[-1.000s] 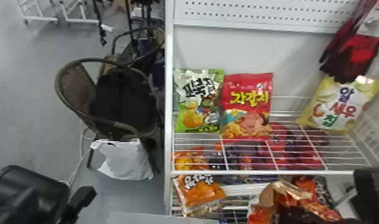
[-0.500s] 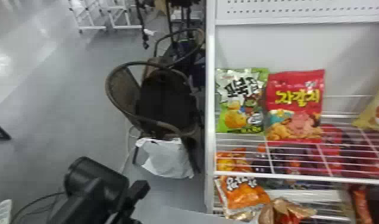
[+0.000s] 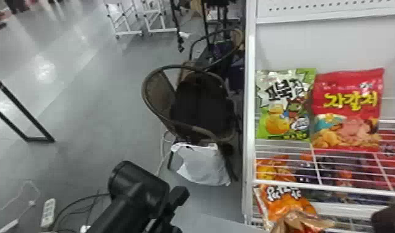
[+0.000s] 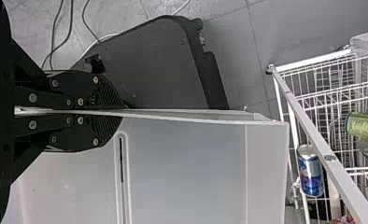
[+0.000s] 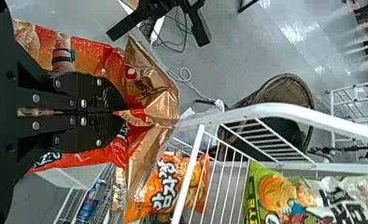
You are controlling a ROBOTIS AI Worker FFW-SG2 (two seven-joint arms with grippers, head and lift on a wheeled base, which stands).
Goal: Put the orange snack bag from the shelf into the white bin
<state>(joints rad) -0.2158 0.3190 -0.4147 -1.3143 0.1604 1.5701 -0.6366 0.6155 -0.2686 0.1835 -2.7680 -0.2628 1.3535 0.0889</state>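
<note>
Right now, the right gripper (image 5: pixel 119 113) has its two black fingers clamped on the orange snack bag (image 5: pixel 84 49), a glossy orange-and-red packet with a crumpled bronze foil end. That packet is at the front of the white wire-and-metal shelf (image 3: pixel 249 124), near its left end and below its upper level; whether it touches the rail, I cannot tell. The left gripper (image 3: pixel 171 210), left of the shelf, has its fingers pinched together on the thin upper edge of the white bin (image 4: pixel 187 168), a smooth plastic container with straight walls.

Behind the held packet, on the shelf's lower level, lies another orange bag with white lettering (image 3: pixel 286 200). On the upper level, a green-and-white snack bag (image 3: pixel 285 105) stands upright at the left end, just beside a red snack bag with yellow lettering (image 3: pixel 348 108). Purple and red packets show through the wires beneath them.

Left of the shelf is a round-backed woven chair (image 3: pixel 159 90) with a black seat, and a crumpled white plastic bag (image 3: pixel 202 164) hangs low beside it. Farther left of the shelf, a white power strip (image 3: pixel 47 212) lies on the grey floor (image 3: pixel 91 139).
</note>
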